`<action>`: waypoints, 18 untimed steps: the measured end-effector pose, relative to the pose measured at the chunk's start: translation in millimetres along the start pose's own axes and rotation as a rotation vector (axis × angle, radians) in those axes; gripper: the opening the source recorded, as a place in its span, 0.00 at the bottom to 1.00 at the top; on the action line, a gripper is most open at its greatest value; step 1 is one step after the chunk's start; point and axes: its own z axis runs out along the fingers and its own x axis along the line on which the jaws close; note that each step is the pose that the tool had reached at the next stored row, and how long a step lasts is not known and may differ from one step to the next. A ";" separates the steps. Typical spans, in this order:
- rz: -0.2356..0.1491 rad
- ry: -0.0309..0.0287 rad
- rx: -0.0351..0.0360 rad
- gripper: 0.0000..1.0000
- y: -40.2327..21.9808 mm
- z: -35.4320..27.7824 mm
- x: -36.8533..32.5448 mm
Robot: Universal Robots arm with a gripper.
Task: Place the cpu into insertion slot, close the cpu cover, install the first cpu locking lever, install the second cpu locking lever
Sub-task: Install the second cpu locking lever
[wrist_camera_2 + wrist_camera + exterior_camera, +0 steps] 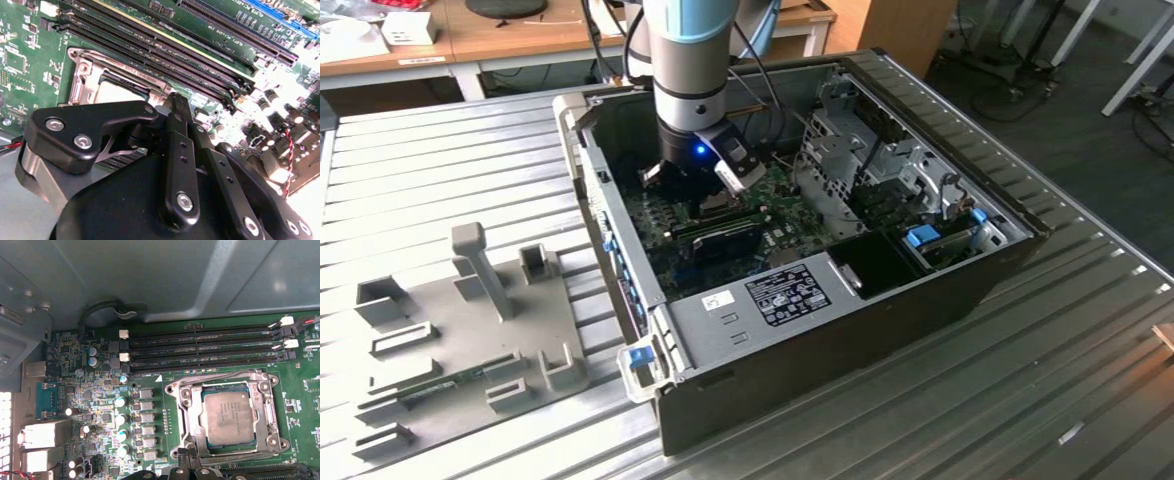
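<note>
Open computer case (894, 300) on the ribbed metal table (440, 170), laid flat for reaching the green circuit board (300, 390) from above. Beside it, on the exterior view's left, a grey fixture plate (467, 330) with upright holders. Arm (694, 60) lowered straight into the case. In the first wrist view, insertion slot (272, 442) just beside the long black memory slots (200, 347). cpu cover (192, 415) apparently folded down flat, framing the cpu (230, 417) already seated in the socket. Gripper (175, 100) at the socket's edge, fingers drawn together with nothing seen between them, seemingly poised for a locking lever. Tight quarters: case wall and memory slots close by.
</note>
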 end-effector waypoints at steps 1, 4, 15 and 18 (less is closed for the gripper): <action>0.000 0.0000 0.0000 0.10 0.0 0.0 0.0; 0.000 0.0000 0.0000 0.10 0.0 0.1 0.0; 0.000 0.0000 0.0000 0.10 0.2 0.2 0.0; 0.000 -0.0001 0.0000 0.10 0.3 0.2 0.0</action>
